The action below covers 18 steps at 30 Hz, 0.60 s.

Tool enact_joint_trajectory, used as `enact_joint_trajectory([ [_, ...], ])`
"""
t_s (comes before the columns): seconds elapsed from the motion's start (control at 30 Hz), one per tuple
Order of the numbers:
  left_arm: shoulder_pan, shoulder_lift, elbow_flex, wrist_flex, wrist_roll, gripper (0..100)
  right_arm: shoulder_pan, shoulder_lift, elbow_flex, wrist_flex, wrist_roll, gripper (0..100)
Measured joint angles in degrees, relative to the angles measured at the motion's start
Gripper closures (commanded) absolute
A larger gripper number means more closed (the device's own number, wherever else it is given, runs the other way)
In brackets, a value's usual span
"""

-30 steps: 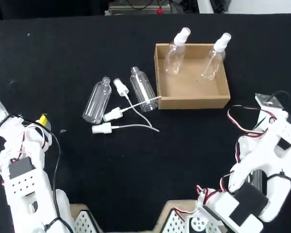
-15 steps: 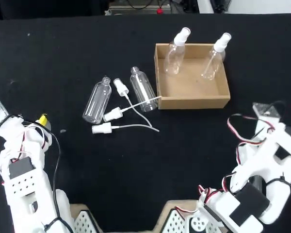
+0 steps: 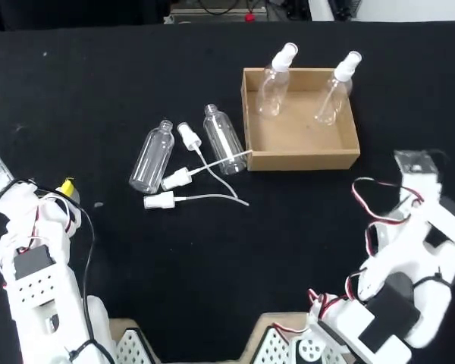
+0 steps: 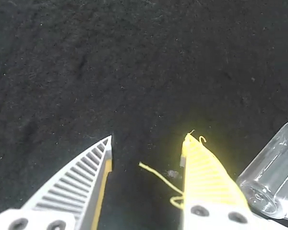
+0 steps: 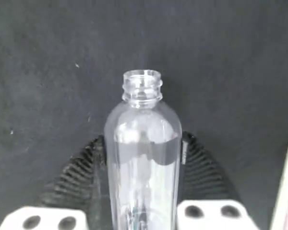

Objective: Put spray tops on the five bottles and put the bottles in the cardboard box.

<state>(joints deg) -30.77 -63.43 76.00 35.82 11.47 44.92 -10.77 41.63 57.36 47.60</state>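
In the right wrist view my right gripper [image 5: 143, 140] is shut on a clear uncapped bottle [image 5: 143, 110], neck pointing away from the wrist. The right arm [image 3: 428, 227] is at the near right of the table. The cardboard box [image 3: 299, 159] holds two bottles with spray tops [image 3: 274, 83] [image 3: 335, 92] leaning on its far wall. Left of the box lie two uncapped bottles [image 3: 152, 155] [image 3: 223, 139] and three loose spray tops [image 3: 188, 136] [image 3: 176, 179] [image 3: 159, 201]. My left gripper [image 4: 148, 139] stands open over the black cloth at the near left [image 3: 64, 189], a bottle's end [image 4: 273, 177] beside it.
Black cloth [image 3: 98, 76] covers the whole table. The spray tops' thin white tubes [image 3: 212, 197] trail across the cloth between the loose bottles and the box. Bare cloth lies between the two arms and in front of the box.
The right arm has shifted slightly, its wrist end drifting a little farther out with the bottle held. The left arm and the objects on the table have not moved.
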Motion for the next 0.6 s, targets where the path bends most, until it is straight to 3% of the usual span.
enact_joint_trajectory([
  [0.27,0.0,0.0,0.0,0.0,0.0,77,-3.7,0.0,-3.2,4.8,17.7,87.0],
  [0.4,0.0,0.0,0.0,0.0,0.0,77,-3.5,0.0,-3.3,5.5,19.7,74.5],
  [0.6,0.0,0.0,0.0,0.0,0.0,77,-2.4,0.0,-3.5,6.2,20.0,74.1],
])
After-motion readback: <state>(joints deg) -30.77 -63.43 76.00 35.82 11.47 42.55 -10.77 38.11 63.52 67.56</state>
